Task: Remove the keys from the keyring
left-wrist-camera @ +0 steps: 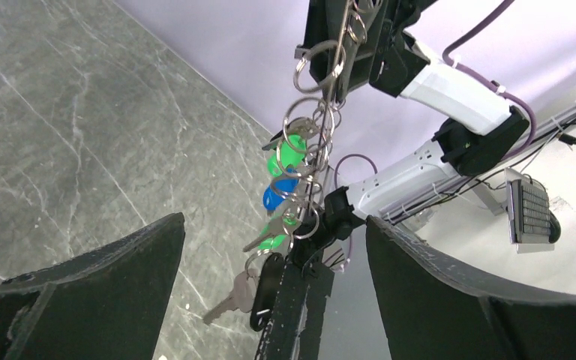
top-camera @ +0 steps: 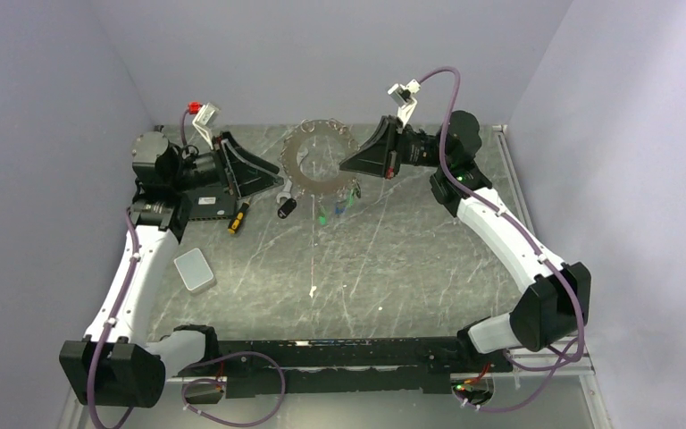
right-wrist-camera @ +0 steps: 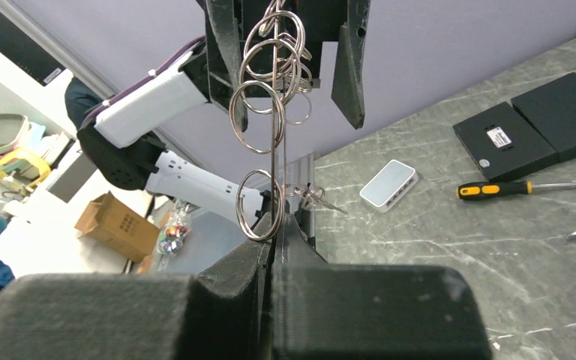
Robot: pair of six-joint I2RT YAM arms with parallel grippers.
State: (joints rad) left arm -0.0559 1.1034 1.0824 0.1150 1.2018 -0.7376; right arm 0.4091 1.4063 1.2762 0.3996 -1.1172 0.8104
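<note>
While the right claw [top-camera: 348, 166] pinches shut on the rim of the large, thin, dark-grey metal keyring [top-camera: 308, 147], that hoop hangs above the grey marbled desk [top-camera: 411, 259] in the upper middle of the overhead view. Tiny green and blue plastic-headed keys [left-wrist-camera: 283, 176] dangle below it among silver split rings. The left claw [left-wrist-camera: 274, 223] gapes wide just beside them.

we see pale lilac walls [top-camera: 322, 54] closing in the grey, white-veined marble-look table [top-camera: 411, 259] on three sides, under soft, even light. beyond its edge we make out a brown cardboard box [right-wrist-camera: 116, 223] on a pale surface.
</note>
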